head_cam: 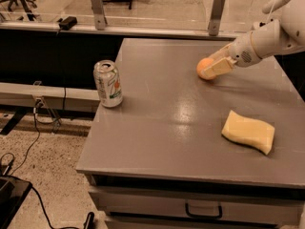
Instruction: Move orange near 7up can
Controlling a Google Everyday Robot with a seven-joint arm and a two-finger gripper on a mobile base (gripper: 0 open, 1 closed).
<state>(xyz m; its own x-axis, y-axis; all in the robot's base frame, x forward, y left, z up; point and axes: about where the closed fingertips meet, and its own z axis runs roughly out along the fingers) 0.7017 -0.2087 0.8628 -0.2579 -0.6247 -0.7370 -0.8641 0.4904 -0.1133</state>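
Filling most of the view, the grey table (157, 142) carries a yellow sponge (249, 131) at its near right and the 7up can (107, 83) upright at its left edge. From the far right the white arm (271, 37) brings the gripper (208, 71) against the orange (203, 64), which sits far right, well apart from the can. Whether the gripper has closed on the fruit cannot be told.

Grey table (157, 142) with a yellow sponge (248, 131), cables (29, 149) on the floor (52, 175)

The wavy sponge lies flat on the table's near right part, well apart from the gripper (209, 70) at the far right side. Below the tabletop sits a drawer (157, 208) with a dark handle (204, 211). Black cables trail over the speckled floor at left; two metal posts (97, 6) stand behind.
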